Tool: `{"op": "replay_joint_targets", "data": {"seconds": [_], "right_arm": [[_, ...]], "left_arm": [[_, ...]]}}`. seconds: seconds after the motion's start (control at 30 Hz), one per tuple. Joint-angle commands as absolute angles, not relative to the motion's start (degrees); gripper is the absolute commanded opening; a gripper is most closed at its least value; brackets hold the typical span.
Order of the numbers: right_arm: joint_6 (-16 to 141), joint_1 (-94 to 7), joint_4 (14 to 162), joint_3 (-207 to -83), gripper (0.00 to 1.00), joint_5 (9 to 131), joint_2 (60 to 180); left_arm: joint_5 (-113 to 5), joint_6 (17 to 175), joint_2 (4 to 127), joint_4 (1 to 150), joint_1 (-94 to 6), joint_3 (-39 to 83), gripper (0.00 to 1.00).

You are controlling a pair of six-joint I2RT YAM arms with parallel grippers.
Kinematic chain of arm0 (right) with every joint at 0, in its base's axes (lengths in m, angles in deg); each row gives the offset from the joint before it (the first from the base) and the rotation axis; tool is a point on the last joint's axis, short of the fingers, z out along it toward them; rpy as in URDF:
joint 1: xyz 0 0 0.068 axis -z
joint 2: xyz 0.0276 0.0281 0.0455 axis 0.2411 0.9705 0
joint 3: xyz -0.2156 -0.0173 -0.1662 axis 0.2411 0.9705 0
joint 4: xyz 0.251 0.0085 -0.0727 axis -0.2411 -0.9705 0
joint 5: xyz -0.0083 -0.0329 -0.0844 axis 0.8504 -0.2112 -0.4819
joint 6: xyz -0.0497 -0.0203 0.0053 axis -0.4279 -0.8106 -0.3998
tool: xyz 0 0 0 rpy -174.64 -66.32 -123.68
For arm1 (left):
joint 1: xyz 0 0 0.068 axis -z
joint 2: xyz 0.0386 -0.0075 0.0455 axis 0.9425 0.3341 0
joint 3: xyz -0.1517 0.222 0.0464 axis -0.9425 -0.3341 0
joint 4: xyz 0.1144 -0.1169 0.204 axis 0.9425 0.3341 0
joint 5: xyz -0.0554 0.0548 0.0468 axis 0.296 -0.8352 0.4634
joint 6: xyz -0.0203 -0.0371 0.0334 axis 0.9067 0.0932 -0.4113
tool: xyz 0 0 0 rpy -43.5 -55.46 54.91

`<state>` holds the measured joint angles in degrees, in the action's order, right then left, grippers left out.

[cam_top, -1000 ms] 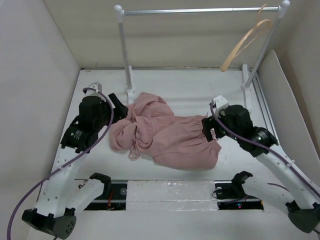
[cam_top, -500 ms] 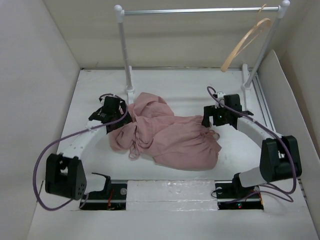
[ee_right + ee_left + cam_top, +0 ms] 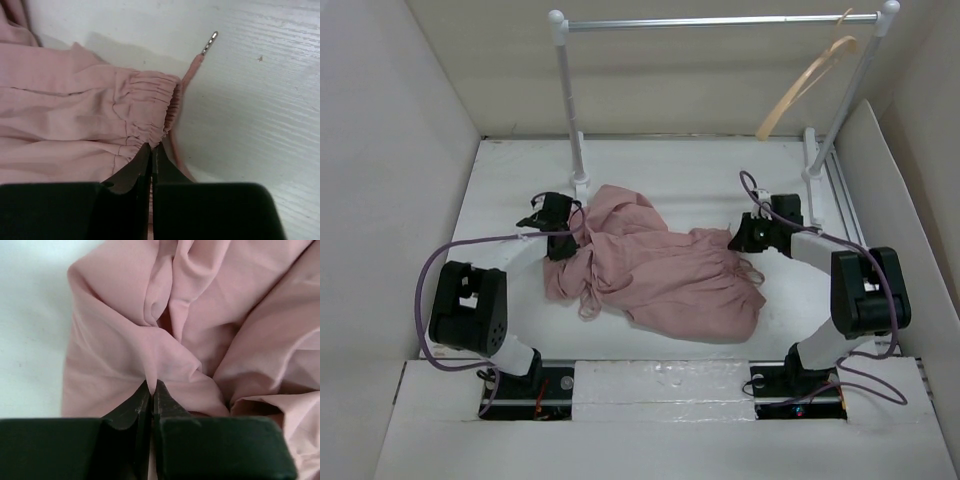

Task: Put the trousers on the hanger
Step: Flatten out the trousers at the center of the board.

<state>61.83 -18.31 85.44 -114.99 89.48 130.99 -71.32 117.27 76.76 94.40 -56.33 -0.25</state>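
The dusty-pink trousers [image 3: 655, 268] lie crumpled in a heap on the white table between both arms. My left gripper [image 3: 563, 240] sits low at the heap's left edge, shut on a pinched fold of the trousers [image 3: 165, 335], with fabric rising from between its fingertips [image 3: 142, 396]. At the heap's right edge my right gripper [image 3: 740, 240] is shut on the gathered waistband [image 3: 150, 105]; the drawstring [image 3: 192, 67] with its metal tip trails onto the table. The tan wooden hanger [image 3: 807, 82] hangs from the right end of the rail.
The silver-and-white clothes rail [image 3: 720, 21] stands at the back on two posts [image 3: 570, 100]. White walls [image 3: 390, 150] close in the table on the left, right and rear. A white strip [image 3: 665, 380] runs between the arm bases at the near edge.
Both arms have folded down low to the table and their grippers have closed on the trousers, the left on a fold, the right on the waistband. The hanger has swung slightly.
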Motion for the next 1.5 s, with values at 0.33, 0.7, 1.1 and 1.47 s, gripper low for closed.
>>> {"op": "replay_joint_targets", "data": {"seconds": [0.33,0.7,1.1,1.47], "right_arm": [[58.5,-20.6,63.4,-124.2,0.00,80.7,90.3],[54.2,-30.7,39.1,-158.9,0.00,66.8,77.7],[50.8,-31.9,39.8,-150.7,0.00,54.4,83.1],[54.4,-10.8,55.2,-137.4,0.00,57.0,101.9]], "left_arm": [[-83.5,120.9,50.7,111.4,-56.4,20.6,0.00],[-95.7,116.7,47.5,121.9,-56.4,60.3,0.00],[-75.3,108.1,54.3,107.9,-56.4,34.3,0.54],[-64.2,108.6,88.1,111.6,-57.9,56.3,0.68]]}}
